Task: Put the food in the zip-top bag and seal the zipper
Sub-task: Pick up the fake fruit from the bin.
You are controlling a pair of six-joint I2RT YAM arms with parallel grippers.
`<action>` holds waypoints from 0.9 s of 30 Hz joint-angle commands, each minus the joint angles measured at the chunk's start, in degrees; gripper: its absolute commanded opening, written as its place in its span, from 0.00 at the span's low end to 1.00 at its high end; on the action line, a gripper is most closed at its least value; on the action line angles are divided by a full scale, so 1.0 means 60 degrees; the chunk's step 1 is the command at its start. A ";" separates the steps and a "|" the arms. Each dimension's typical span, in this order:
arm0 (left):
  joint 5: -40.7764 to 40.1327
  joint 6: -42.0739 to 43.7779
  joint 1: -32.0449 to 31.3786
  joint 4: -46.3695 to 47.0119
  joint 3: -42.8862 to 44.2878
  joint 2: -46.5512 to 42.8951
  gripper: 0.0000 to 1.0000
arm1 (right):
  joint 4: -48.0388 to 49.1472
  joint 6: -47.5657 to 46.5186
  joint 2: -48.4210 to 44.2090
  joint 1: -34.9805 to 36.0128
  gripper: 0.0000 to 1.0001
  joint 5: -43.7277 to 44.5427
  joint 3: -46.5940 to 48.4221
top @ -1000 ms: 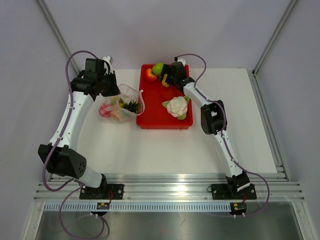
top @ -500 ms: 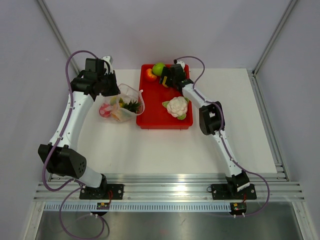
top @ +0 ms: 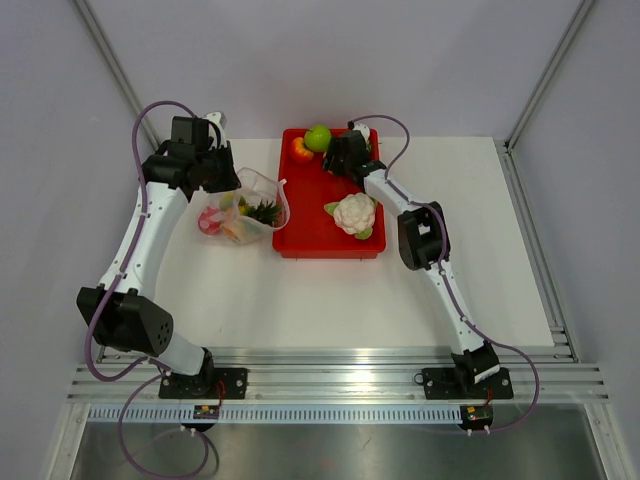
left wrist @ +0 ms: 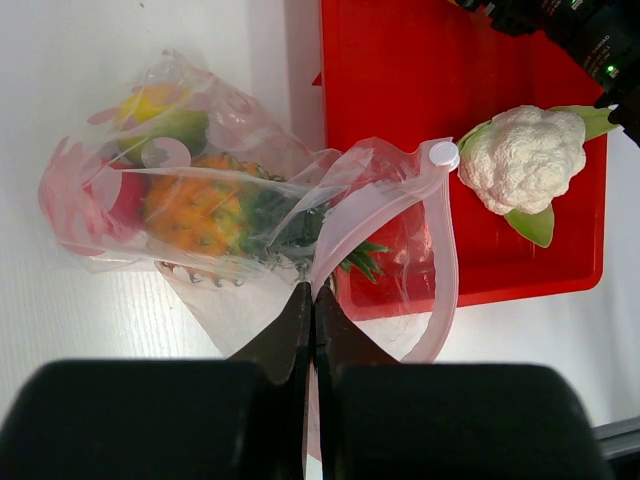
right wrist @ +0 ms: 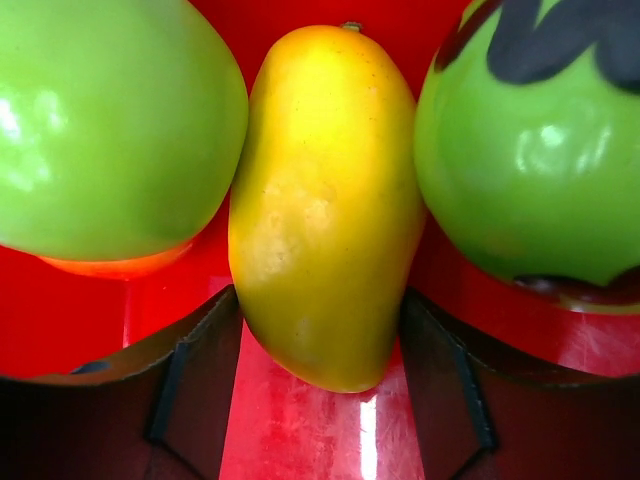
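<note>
Left end effector point(left wrist: 312, 300) is clenched on a fold of the zip-top bag point(left wrist: 250, 150). The bag is on the counter point(top: 300, 300) just left of the red tray point(top: 322, 246), mouth gaping toward the tray. Zipper point(left wrist: 446, 250) is unsealed and reaches the tray's left edge, with the white slider point(left wrist: 443, 154) on it.

In the bag: pineapple point(left wrist: 195, 215), red fruit point(left wrist: 125, 195), yellow piece point(left wrist: 148, 102), green piece point(left wrist: 182, 128).

Cauliflower point(left wrist: 525, 160) lies in the tray's right half.

Right end effector point(right wrist: 318, 310) is down at the tray's far end. Its fingers point(right wrist: 190, 390) straddle the yellow mango point(right wrist: 325, 200), tight against its sides; can't tell if it's clamped. The left green fruit point(right wrist: 110, 120) and right green fruit point(right wrist: 530, 150) flank the mango, touching or nearly.
</note>
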 commanded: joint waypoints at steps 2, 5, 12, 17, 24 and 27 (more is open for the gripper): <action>-0.0058 0.0139 0.0031 0.0324 0.0091 -0.0009 0.00 | 0.0503 0.0182 -0.0869 0.0119 0.65 0.0230 -0.0653; -0.0043 0.0139 0.0031 0.0338 0.0062 -0.0024 0.00 | 0.0591 0.0225 -0.1132 0.0104 0.62 0.0171 -0.0931; 0.0001 0.0139 0.0031 0.0353 0.0062 -0.0053 0.00 | 0.0986 0.0532 -0.2010 0.0104 0.57 -0.0107 -0.2189; 0.0133 0.0110 0.0031 0.0339 0.0120 -0.0010 0.00 | 0.1265 0.0723 -0.2597 0.0119 0.53 -0.0283 -0.3069; 0.0264 0.0037 0.0031 0.0324 0.0121 -0.0082 0.00 | 0.2011 0.1046 -0.4395 0.0192 0.50 -0.0605 -0.5555; 0.0367 -0.0022 0.0031 0.0455 -0.0084 -0.0170 0.00 | 0.2334 0.1046 -0.5174 0.0236 0.50 -0.0620 -0.6334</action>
